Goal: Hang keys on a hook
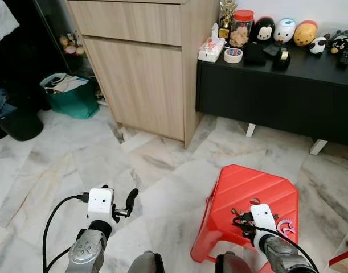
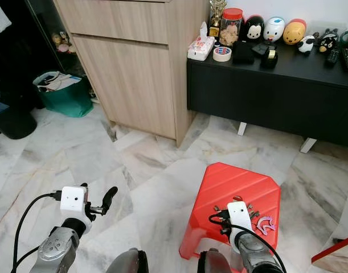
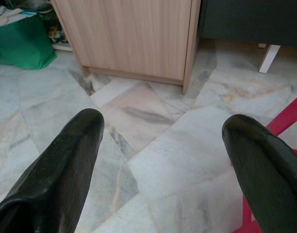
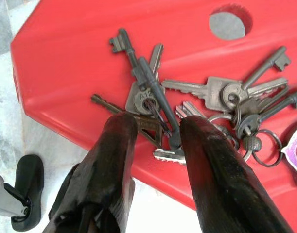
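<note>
A bunch of several metal keys on rings lies on top of a red plastic stool, near its front edge. My right gripper is down on the bunch, its two black fingers closed narrowly around a dark long key and a triangular-headed key that still rest on the stool. In the head view that gripper sits over the keys. A pink clip lies just right of them. My left gripper hovers open over the marble floor, left of the stool, holding nothing.
A tall wooden cabinet stands ahead. A low black sideboard with toys, a jar and a tape roll is at the right. A green bag and a black bin are at the far left.
</note>
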You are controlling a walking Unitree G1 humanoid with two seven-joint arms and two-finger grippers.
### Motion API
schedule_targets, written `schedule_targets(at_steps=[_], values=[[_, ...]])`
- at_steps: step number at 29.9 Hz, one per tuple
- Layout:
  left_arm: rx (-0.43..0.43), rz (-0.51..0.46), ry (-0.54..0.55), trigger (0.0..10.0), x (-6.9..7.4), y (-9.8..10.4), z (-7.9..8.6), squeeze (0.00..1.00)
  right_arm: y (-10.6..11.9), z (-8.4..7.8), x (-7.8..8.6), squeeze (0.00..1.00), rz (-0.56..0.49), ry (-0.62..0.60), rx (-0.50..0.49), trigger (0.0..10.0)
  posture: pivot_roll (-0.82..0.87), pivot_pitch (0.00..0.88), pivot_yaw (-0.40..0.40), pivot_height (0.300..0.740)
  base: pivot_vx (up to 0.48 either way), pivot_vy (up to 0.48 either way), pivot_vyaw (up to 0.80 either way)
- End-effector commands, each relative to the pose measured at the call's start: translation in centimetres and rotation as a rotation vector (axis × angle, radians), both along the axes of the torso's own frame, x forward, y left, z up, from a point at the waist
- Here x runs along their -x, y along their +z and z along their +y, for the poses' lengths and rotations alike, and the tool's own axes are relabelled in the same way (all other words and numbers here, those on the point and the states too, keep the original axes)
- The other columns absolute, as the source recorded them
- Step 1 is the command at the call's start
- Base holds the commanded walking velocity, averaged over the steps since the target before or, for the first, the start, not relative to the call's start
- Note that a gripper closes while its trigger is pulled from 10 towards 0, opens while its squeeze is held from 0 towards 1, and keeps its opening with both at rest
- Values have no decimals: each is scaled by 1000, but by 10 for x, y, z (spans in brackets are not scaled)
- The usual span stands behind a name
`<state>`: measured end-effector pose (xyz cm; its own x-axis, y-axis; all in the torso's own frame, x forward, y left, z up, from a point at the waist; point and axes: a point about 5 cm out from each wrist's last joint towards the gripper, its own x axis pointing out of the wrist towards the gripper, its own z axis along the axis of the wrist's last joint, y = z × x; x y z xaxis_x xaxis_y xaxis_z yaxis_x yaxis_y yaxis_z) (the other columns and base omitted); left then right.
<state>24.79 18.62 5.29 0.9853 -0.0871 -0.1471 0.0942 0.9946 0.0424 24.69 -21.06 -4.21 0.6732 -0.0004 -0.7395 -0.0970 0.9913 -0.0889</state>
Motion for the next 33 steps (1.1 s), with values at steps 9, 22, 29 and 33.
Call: schedule_targets(at_steps=[9,22,29,33], values=[[-17,11,-4,10000,5,1,5,0,-1,0,0,0,8,-17,3,10000,87,119,77,647,0,0,0],[-25,21,-3,10000,10,0,7,0,0,-4,0,0,-3,-48,14,0,98,131,87,647,0,0,0],[-28,27,-2,10000,11,0,8,0,1,-4,-2,0,-9,-48,11,0,97,128,88,647,0,0,0],[-30,28,-2,10000,10,0,8,0,1,-3,-1,0,-6,-46,7,0,98,126,90,647,0,0,0]])
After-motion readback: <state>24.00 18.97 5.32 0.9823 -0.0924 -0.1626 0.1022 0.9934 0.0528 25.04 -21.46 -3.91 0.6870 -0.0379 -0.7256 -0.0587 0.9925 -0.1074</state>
